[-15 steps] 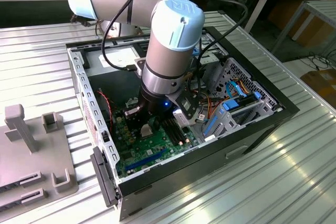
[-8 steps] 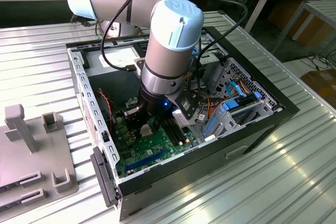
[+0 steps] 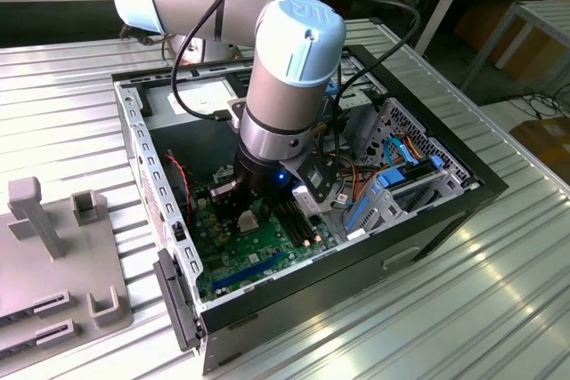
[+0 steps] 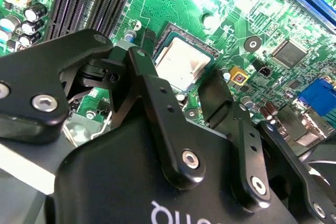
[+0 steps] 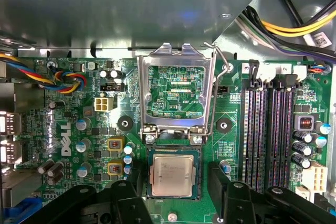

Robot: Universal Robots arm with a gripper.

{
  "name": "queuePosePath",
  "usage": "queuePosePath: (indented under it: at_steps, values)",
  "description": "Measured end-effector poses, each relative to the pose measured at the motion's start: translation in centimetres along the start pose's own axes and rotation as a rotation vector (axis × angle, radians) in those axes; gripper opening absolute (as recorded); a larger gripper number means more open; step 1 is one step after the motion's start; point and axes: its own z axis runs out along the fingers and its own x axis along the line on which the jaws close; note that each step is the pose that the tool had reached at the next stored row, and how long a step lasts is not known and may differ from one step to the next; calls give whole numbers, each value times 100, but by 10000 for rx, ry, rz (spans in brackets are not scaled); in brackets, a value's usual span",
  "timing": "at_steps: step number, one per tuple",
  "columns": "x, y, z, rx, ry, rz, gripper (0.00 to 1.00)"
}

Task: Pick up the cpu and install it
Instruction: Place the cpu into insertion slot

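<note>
As I looked through the first wrist view, the cpu (image 5: 171, 176) lay flat in its socket on the green motherboard (image 5: 79, 108), right beside the hinged metal frame (image 5: 176, 90), which stood swung open. The gripper (image 5: 176, 182) hung over it with its fingers (image 5: 218, 182) released, one on each side of the chip, gripping nothing.

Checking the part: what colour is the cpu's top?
Silvery-grey cpu, clearest in the first wrist view.
</note>
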Motion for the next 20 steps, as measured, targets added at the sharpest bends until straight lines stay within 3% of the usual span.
queuePosePath:
  at_steps: [9, 10, 20]
  values:
    - [0, 0, 1, 1, 0, 0, 59]
    - [0, 0, 1, 1, 0, 0, 52]
    - [-10, 0, 1, 1, 0, 2, 52]
